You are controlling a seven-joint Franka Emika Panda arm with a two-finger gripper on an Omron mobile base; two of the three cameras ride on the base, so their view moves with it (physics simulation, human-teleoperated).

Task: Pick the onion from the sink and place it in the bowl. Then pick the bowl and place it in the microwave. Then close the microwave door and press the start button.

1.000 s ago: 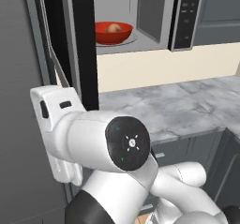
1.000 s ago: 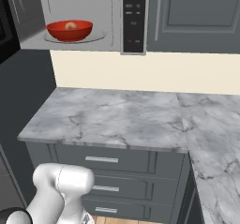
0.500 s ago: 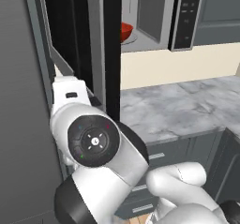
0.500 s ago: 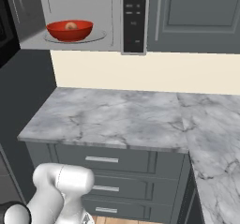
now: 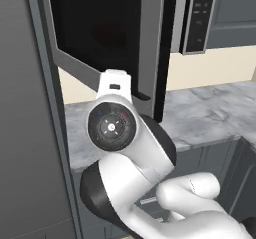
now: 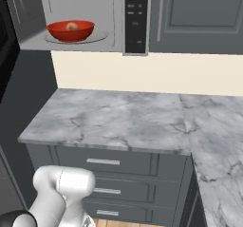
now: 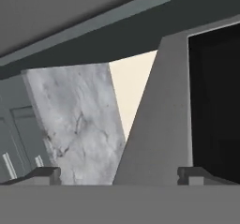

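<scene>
The glossy red bowl [image 6: 71,30] sits inside the microwave [image 6: 80,17] — the tan onion [image 6: 72,26] in it; the gripper [image 7: 119,174] stands spread wide by the black-glass microwave door [image 5: 100,38], holding nothing.

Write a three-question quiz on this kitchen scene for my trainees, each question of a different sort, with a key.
1. True or false: the onion lies in the bowl.
2. Where is the bowl? A) on the counter B) inside the microwave C) in the sink
3. Fill in: the end effector has its jaws ____, with the door just ahead of them.

Key: 1 true; 2 B; 3 open.
</scene>
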